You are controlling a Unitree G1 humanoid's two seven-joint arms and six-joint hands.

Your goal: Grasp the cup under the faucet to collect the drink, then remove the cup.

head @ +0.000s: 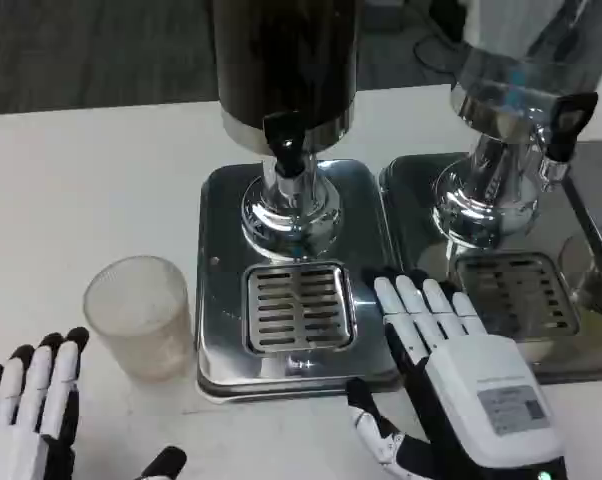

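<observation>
The cup (pixel 138 315) is standing upright on the table (pixel 71 190), just left of the drip tray (pixel 221 300) and not yet under the faucet (pixel 285 140). In the head view it is looking like a translucent plastic tumbler, empty, so probably light, thin-walled and easy to crush or tip; a gentle wrap around its middle seems the safest hold. The left hand (pixel 26 415) is hovering open near the cup, below and left of it, holding nothing. The right hand (pixel 451 385) is hovering open to the tray's right, fingers spread over its edge. Count: one cup, two hands, three dispensers, the third partly cut off at the right edge, two visible faucets, and two grilled trays.
</observation>
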